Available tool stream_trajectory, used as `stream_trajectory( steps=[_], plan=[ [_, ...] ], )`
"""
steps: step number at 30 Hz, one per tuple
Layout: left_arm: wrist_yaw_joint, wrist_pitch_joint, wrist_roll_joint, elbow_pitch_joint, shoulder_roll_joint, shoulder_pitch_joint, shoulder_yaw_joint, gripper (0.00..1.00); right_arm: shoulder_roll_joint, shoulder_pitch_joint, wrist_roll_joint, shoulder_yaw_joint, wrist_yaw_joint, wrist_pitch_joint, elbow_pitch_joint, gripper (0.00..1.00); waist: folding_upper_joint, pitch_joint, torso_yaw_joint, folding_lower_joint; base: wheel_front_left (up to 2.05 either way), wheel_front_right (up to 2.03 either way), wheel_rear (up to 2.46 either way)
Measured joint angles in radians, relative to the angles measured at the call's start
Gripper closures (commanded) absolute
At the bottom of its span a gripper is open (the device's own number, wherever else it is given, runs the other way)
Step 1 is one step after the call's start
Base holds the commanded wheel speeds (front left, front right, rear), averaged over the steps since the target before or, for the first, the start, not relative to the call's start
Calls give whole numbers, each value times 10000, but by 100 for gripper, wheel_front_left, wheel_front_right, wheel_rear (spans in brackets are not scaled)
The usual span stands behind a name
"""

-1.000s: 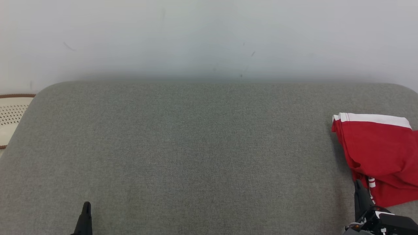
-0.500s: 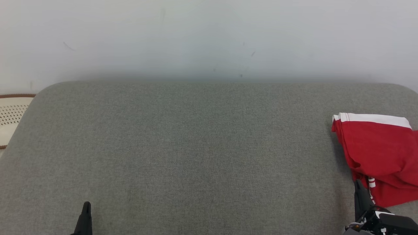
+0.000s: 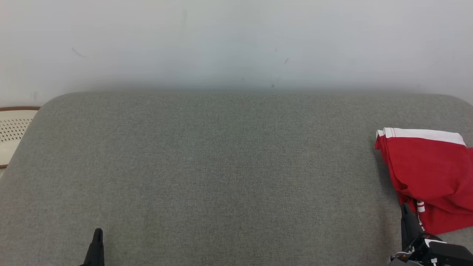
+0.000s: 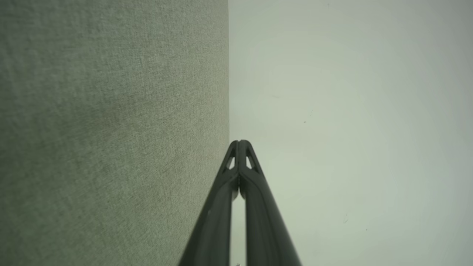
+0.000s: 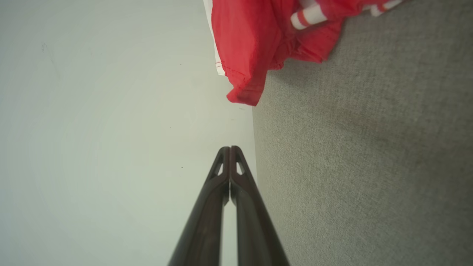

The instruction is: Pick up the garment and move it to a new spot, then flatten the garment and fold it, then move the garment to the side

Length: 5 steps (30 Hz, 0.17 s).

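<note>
Red garment [image 3: 428,177] lies roughly folded at right edge of frame on grey tabletop [image 3: 221,166], white band toward top. Left claw [image 3: 97,236] at lower left, right claw [image 3: 405,212] at lower right, just beside garment; both clenched, empty. Judgement: set-aside step looks done. Next move, if any: unclench right claw, tidy loose lower corner.

Soft, even, bright light with faint shadows; the wrist views look slightly hazy, perhaps dimmer at the corners.
</note>
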Motion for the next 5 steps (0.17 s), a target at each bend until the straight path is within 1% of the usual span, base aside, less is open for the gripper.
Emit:
stream_trajectory(
  steps=[5],
  plan=[
    [0,0,0,0,0,0,0,100,0,0,0,0,0,0,0,100,0,0,0,0,0,0,0]
  ],
)
